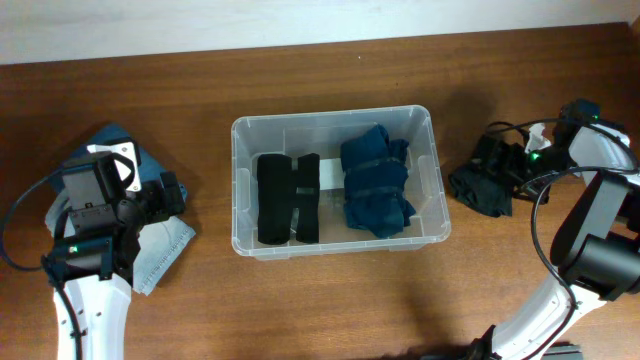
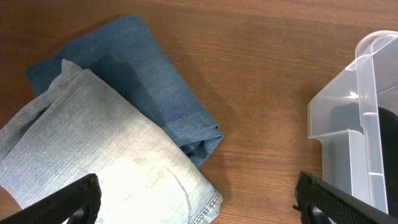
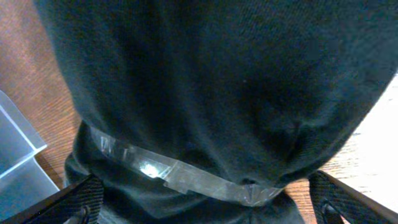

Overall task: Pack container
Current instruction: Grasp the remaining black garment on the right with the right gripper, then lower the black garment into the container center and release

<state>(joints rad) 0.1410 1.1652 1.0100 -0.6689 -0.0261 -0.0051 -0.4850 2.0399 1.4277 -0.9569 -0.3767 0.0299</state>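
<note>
The clear container (image 1: 332,116) stands mid-table. It holds a black rolled garment (image 1: 286,198) on its left and a dark blue taped garment (image 1: 375,182) on its right. My left gripper (image 1: 168,198) is open above a folded light grey denim piece (image 2: 93,155) that lies on a blue denim piece (image 2: 143,74). The jaws (image 2: 199,205) hang over the grey piece's edge, and the container's corner (image 2: 367,118) shows at right. My right gripper (image 1: 508,160) is open, its fingers (image 3: 205,208) spread on either side of a black garment bundle (image 3: 217,74) bound with clear tape (image 3: 186,177).
The two denim pieces (image 1: 160,250) lie at the table's left under the left arm. The black bundle (image 1: 480,188) lies right of the container. A white glare (image 1: 541,130) lies on the table behind the right wrist. The container's corner (image 3: 15,165) shows at the left of the right wrist view.
</note>
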